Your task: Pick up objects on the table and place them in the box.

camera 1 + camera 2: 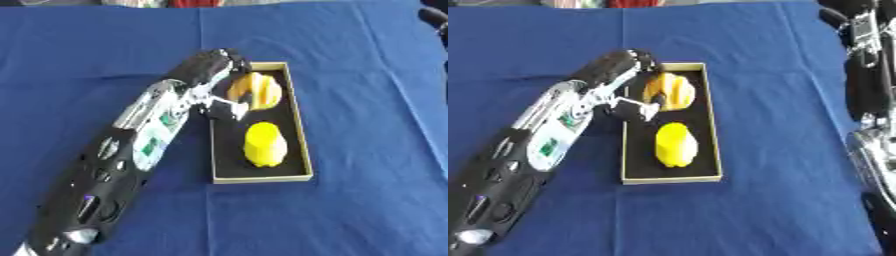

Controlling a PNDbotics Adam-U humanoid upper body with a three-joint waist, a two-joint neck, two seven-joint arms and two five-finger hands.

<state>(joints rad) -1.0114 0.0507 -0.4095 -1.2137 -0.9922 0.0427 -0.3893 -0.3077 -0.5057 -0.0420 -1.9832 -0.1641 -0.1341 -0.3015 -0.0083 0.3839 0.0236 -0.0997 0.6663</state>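
A shallow tan box (304, 131) with a black floor lies in the middle of the blue cloth. A yellow cup-shaped object (263, 144) rests in its near half. An orange and yellow rounded object (256, 91) sits in the far half. My left arm reaches in from the lower left, and my left hand (208, 68) is over the box's far left corner. Its fingers curl past the far side of the orange object and its thumb (227, 108) lies on the near side. My right hand (857, 30) shows at the upper right edge, away from the box.
The blue cloth (367, 60) covers the whole table, with creases running across it. The black and silver right arm (874, 125) runs down the right edge. Bits of other coloured things show along the far edge.
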